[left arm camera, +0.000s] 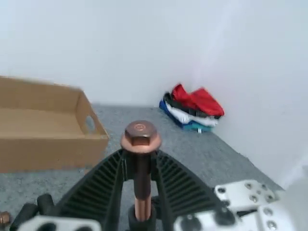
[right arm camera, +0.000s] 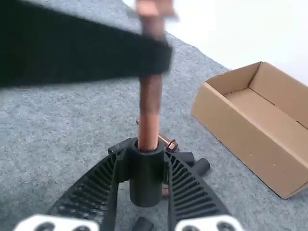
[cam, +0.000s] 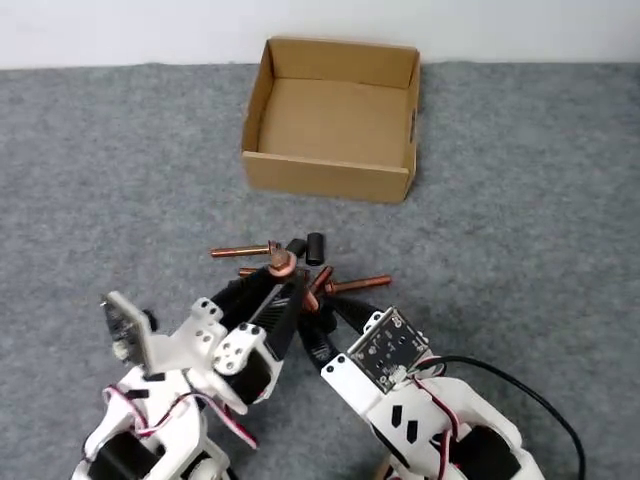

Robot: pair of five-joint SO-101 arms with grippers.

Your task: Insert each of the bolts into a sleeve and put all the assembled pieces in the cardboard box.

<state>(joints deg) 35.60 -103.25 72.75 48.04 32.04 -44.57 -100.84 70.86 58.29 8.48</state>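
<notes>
Grey carpeted tabletop (cam: 540,200) carries an open cardboard box (cam: 330,178) at the far side, well apart from the two arms at the near edge; spare bolts (cam: 245,251) lie flat beside short black spare sleeves (cam: 316,245) in between. Left gripper (left arm camera: 139,156): fingers clamped on the shank of the copper-coloured held bolt (left arm camera: 139,137), long axis upright, flanged hex head on top, marks stamped on it too blurred to read. Right gripper (right arm camera: 144,151): fingers clamped on the short black held sleeve (right arm camera: 144,178), bore upward, the shank's lower end inside its mouth, both raised above the tabletop near the loose pile.
</notes>
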